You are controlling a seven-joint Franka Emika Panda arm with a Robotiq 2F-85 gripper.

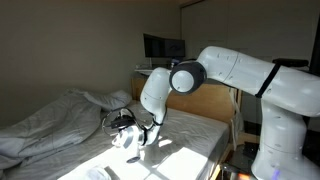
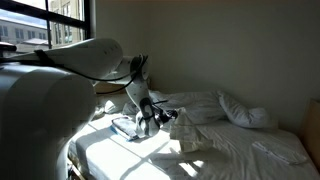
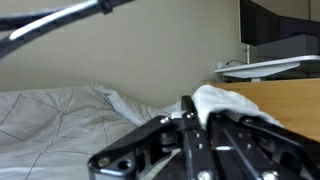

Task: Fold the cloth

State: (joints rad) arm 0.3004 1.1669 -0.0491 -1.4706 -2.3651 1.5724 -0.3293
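The cloth (image 1: 127, 139) is a thin white piece hanging from my gripper above the mattress, bright where the sun falls on it. My gripper (image 1: 124, 124) hangs low over the bed's sunlit middle, shut on a bunched fold of the cloth. The wrist view shows the black fingers (image 3: 188, 108) pressed together, with a white wad of the cloth (image 3: 226, 100) pinched at their tips. In an exterior view, the gripper (image 2: 153, 122) sits beside a raised peak of the cloth (image 2: 187, 133).
A puffy grey-white duvet (image 1: 60, 115) is heaped at one end of the bed, with a pale pillow (image 2: 246, 113) beside it. A wooden board (image 1: 205, 100) stands behind the bed, with a dark monitor (image 1: 163, 46) beyond it. A window (image 2: 50, 20) lights the mattress.
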